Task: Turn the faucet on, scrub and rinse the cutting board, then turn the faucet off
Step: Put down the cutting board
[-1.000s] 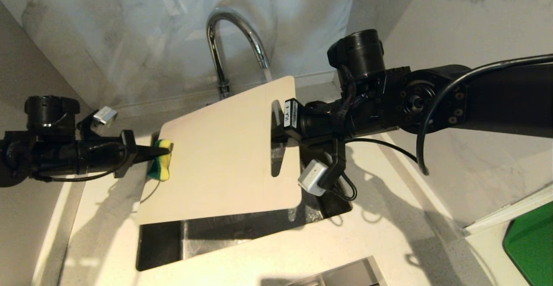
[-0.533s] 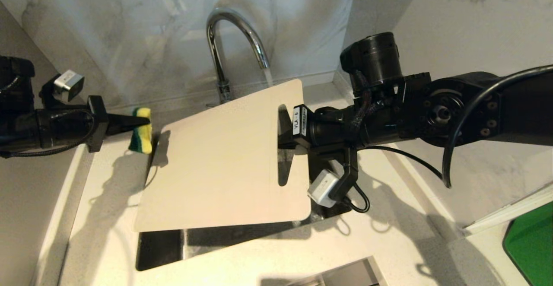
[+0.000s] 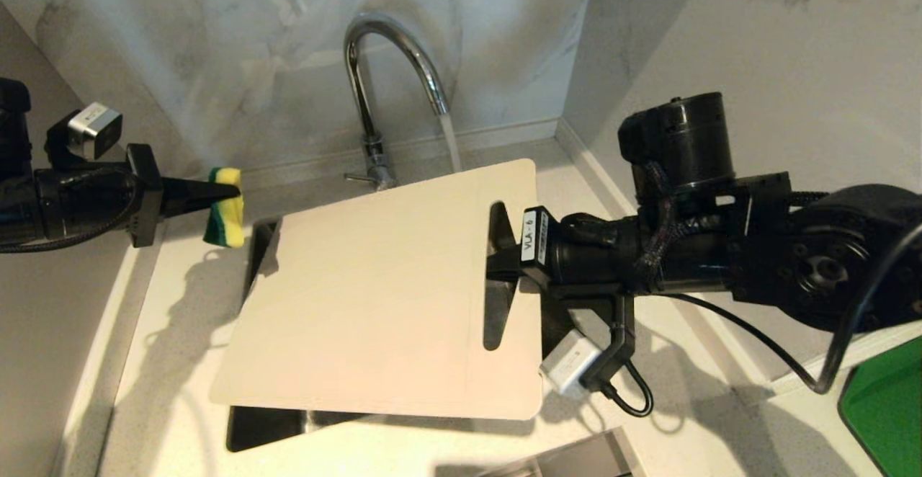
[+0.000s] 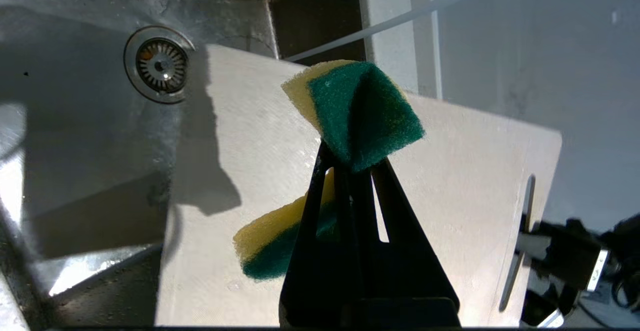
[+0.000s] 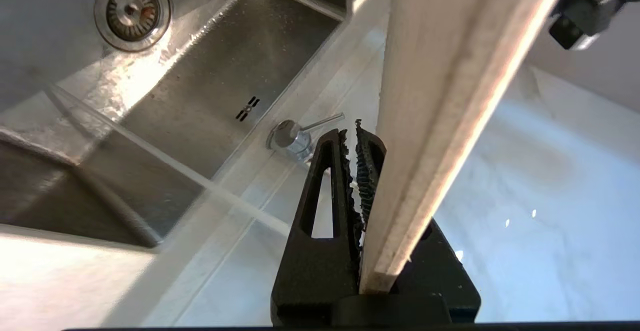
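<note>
The cream cutting board [image 3: 374, 304] hangs tilted over the sink, also seen as the cutting board [image 4: 450, 171] and edge-on as the cutting board [image 5: 450, 86]. My right gripper [image 3: 502, 266] is shut on its end by the handle slot; in the right wrist view the right gripper [image 5: 356, 138] clamps the board's edge. The chrome faucet [image 3: 392, 77] runs, and its stream [image 3: 451, 144] falls at the board's far edge. Its side lever [image 5: 322, 120] shows near the base. My left gripper [image 3: 232, 190] is shut on a yellow-green sponge [image 3: 223, 207], held off the board's left corner. The left gripper [image 4: 350, 153] pinches the sponge [image 4: 362, 111] above the board.
The steel sink [image 3: 263, 419] lies under the board, its drain [image 4: 160, 65] in one corner. Marble walls close in at the back and right. A green flat item [image 3: 886, 405] lies at the right edge, and a metal edge [image 3: 576, 459] shows at the bottom.
My right arm has drawn the board to the right and nearer. The left gripper has lifted the sponge off the board's left edge.
</note>
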